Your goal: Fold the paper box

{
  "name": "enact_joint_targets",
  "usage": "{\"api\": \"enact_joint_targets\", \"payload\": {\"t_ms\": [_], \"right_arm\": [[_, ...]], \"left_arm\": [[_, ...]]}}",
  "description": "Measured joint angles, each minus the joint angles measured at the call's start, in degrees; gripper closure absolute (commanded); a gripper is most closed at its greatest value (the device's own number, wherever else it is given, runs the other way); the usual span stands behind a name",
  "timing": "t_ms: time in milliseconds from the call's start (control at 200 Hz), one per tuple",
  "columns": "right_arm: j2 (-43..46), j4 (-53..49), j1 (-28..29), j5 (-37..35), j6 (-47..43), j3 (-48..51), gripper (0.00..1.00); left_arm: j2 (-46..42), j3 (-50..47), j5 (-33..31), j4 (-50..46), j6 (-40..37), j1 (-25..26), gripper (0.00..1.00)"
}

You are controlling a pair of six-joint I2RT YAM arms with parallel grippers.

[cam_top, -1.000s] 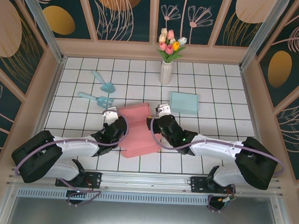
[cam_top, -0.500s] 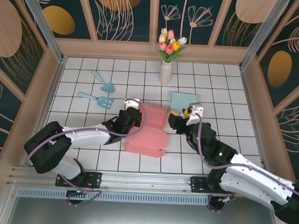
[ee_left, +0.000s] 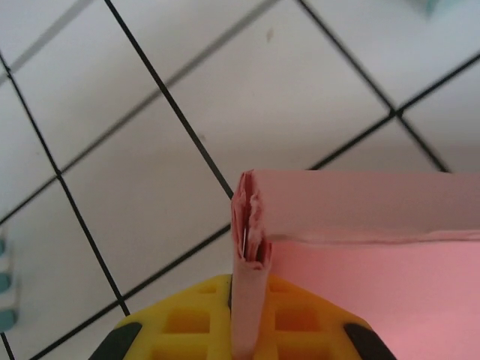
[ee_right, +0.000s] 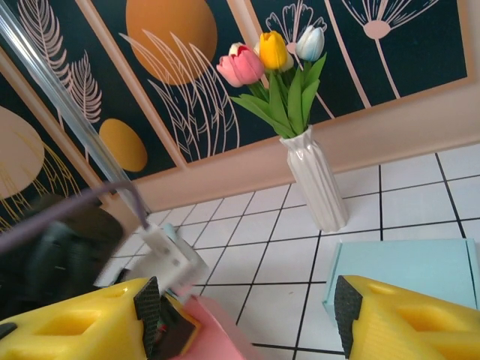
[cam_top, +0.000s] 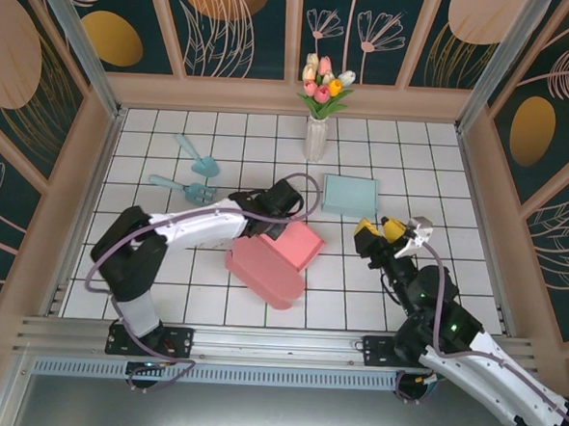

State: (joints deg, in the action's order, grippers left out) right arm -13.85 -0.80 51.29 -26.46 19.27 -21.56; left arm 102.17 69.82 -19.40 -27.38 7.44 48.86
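Note:
The pink paper box (cam_top: 270, 262) lies partly folded on the tiled table just left of the middle, one wall raised. My left gripper (cam_top: 282, 221) reaches across to its far edge and is shut on a doubled pink wall. In the left wrist view that wall (ee_left: 251, 247) stands pinched between the yellow fingers (ee_left: 180, 322), and the rest of the box (ee_left: 360, 202) runs off to the right. My right gripper (cam_top: 378, 236) hovers to the right of the box, open and apart from it. A pink corner (ee_right: 214, 337) shows by its left finger (ee_right: 146, 315).
A white vase of tulips (cam_top: 316, 128) stands at the back centre. A light-blue box (cam_top: 350, 194) lies right of the left gripper, close to the right gripper. A teal trowel (cam_top: 199, 157) and a teal fork (cam_top: 185, 188) lie at the back left. Wooden walls enclose the table.
The right gripper has moved away from the pink box, pulled back to the right and widened. The left arm has stretched out to the right, holding the box's edge and turning it.

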Motion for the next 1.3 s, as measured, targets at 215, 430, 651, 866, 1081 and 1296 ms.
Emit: {"api": "enact_joint_targets", "payload": {"t_ms": [215,430,651,866,1081,1296], "right_arm": [[0.6,-1.6,0.0,-0.5,0.6,0.0,0.35],[0.9,-3.1,0.0,-1.5,0.6,0.0,0.35],[1.2,-3.4,0.0,-2.4,0.6,0.0,0.34],[1.2,-3.4,0.0,-2.5,0.6,0.0,0.34],[1.2,-3.4,0.0,-2.6,0.6,0.0,0.34],[1.2,-3.4,0.0,-2.6,0.5,0.0,0.34]], "left_arm": [[9.4,10.8,1.4,-14.9,-3.3,0.0,1.00],[12.3,18.8,1.5,-19.7,-5.8,0.0,0.94],[13.9,19.0,2.4,-20.3,-7.2,0.0,0.66],[13.6,20.7,-0.8,-17.9,-6.1,0.0,0.55],[9.2,22.7,-3.3,-14.9,-0.1,0.0,0.51],[0.0,21.3,-8.1,-17.9,21.6,0.0,0.36]]}}
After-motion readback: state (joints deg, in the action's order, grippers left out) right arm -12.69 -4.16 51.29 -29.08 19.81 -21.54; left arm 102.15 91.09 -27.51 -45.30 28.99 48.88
